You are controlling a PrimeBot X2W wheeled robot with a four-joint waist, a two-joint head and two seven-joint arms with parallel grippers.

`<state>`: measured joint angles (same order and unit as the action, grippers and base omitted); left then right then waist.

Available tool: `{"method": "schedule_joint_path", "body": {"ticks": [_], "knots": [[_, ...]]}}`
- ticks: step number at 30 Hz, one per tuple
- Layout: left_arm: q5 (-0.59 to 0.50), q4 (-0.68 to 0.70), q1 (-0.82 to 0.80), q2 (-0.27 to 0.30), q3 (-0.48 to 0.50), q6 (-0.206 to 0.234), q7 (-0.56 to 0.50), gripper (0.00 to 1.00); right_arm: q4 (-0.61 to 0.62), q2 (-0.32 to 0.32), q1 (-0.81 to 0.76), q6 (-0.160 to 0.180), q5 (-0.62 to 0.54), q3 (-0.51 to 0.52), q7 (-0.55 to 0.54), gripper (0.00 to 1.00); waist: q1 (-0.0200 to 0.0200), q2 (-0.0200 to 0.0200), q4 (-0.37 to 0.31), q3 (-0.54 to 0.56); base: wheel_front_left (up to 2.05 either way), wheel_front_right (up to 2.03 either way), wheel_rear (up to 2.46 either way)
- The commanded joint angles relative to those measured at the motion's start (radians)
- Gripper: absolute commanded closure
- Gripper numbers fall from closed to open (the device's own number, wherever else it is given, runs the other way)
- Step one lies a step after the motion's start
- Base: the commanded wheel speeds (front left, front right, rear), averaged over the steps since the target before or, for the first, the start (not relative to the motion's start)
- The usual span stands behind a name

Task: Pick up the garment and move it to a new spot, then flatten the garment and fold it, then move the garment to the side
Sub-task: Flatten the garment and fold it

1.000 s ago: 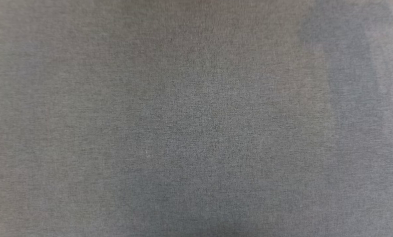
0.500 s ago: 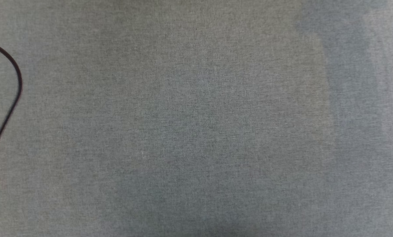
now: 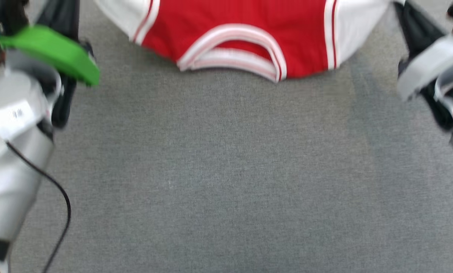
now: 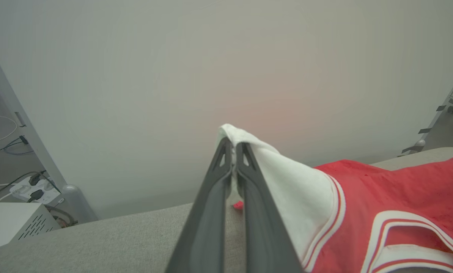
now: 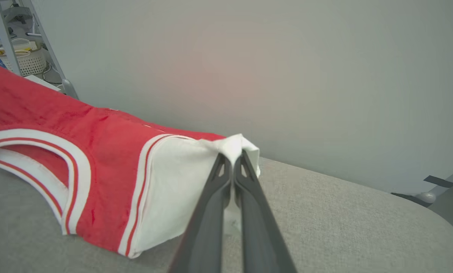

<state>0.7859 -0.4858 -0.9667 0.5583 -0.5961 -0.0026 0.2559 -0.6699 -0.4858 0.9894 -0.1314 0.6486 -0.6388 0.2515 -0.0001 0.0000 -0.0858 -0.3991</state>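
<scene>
A: What's underneath?
B: A grey woven-fabric desk [image 3: 226, 170], with a plain pale wall [image 4: 154, 68] behind it
A: And past the edge?
B: A slanted grey metal frame leg [image 4: 38, 151], a white power strip with dark plugs [image 4: 33, 189] on the floor, a white vented box [image 4: 14, 223]; elsewhere, a white lattice plastic basket [image 5: 23, 62]

left gripper [image 4: 234, 146] is pinching the garment [image 4: 363, 212] by its white sleeve. the red body trails off right over the grey surface [image 4: 97, 246].

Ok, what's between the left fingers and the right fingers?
The red shirt, spanning sleeve to sleeve from left fingers to right fingers, seen in the head view.
</scene>
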Motion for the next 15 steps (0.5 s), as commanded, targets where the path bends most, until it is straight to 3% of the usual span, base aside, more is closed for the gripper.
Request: {"method": "schedule_joint_path", "body": {"ticks": [1, 9, 15], "knots": [[0.003, 0.027, 0.081, 0.011, 0.028, 0.011, 0.005, 1.0, 0.022, -0.007, -0.062, 0.001, 0.001, 0.003, 0.009, 1.0, 0.0001, 0.0, 0.002, 0.082, 0.0, 0.0, 0.0], [0.005, 0.159, 0.454, 0.015, 0.129, 0.049, 0.006, 1.0, 0.128, -0.044, -0.394, 0.001, -0.001, 0.07, 0.01, 1.0, 0.0001, 0.0, 0.017, 0.2, 0.0, 0.0, 0.0], [0.009, 0.215, 0.654, 0.019, 0.151, 0.071, 0.006, 1.0, 0.2, -0.059, -0.631, 0.001, -0.011, 0.163, -0.012, 1.0, 0.0001, 0.0, 0.038, 0.275, 0.0, 0.0, 0.0]]}}
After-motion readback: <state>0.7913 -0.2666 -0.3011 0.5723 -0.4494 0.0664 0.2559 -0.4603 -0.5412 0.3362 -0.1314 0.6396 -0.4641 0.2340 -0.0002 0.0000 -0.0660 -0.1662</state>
